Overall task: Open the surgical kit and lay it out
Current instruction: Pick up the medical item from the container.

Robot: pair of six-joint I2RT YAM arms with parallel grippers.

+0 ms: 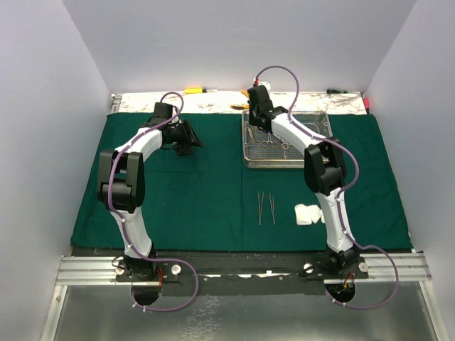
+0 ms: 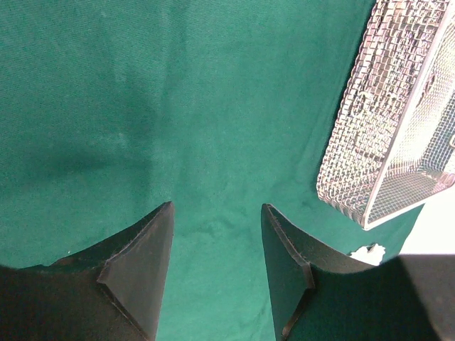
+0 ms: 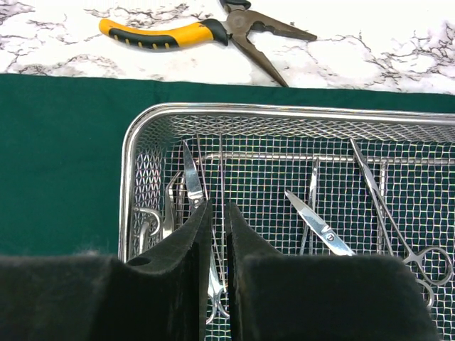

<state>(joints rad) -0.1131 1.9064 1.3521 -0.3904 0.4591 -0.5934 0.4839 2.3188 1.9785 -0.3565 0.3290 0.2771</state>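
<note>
The green cloth (image 1: 213, 185) lies spread flat over most of the table, filling the middle of the overhead view. The mesh tray (image 1: 286, 138) sits on it, upper right of centre. Two tweezers (image 1: 266, 207) lie side by side on the cloth below the tray, with white gauze (image 1: 307, 214) just to their right, close beside the right arm.

The right claw (image 3: 220, 204) reaches down inside the tray's left half. Its fingers are pressed almost together on a thin instrument (image 3: 222, 170) that runs straight up out of the slit between them. More steel lies in the tray: scissors (image 3: 320, 226) at centre and a long clamp (image 3: 398, 227) towards the right edge.

The left claw (image 2: 217, 206) hangs over bare cloth in the upper left of the overhead view, fingers half open with nothing between them, the tray well off to its right.

Above the cloth's top edge, on the marbled strip, lie yellow-handled pliers (image 3: 206, 32) and a yellow screwdriver (image 1: 194, 90).
</note>
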